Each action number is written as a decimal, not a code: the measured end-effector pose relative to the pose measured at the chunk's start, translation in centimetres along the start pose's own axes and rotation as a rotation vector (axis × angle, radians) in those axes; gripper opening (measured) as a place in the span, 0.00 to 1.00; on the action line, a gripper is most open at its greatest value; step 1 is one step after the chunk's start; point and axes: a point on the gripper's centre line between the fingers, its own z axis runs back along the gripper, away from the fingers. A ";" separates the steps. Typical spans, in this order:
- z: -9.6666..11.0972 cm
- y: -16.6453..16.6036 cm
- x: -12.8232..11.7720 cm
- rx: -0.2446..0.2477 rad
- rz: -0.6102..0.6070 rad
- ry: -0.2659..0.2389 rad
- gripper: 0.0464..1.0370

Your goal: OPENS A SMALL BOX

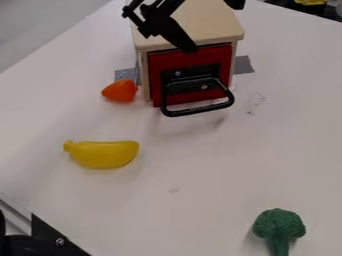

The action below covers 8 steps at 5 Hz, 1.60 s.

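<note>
The small box stands near the top of the camera view, with a pale wooden top and sides and a red front. A black loop handle sticks out from the red front, which is closed flush with the frame. My black gripper is over the box's top, open, with one finger slanting down to the top's front edge and the other at the view's top edge. Nothing is between the fingers, and the handle lies below and apart from them.
An orange toy lies by the box's left side. A yellow banana-shaped toy is left of centre, and a green toy broccoli is at the lower right. Grey tape shows beside the box on the white table.
</note>
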 end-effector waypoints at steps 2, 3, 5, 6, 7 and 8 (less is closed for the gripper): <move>-2.9 0.5 0.6 0.034 -0.014 -0.094 0.96; -5.6 1.2 1.5 0.057 -0.012 -0.139 0.96; -8.8 2.2 2.6 0.084 -0.053 -0.260 0.96; -11.0 3.0 3.9 0.138 -0.032 -0.286 0.96; -12.1 2.9 5.1 0.139 0.011 -0.304 0.96; -11.4 2.6 7.2 0.064 0.250 -0.351 0.96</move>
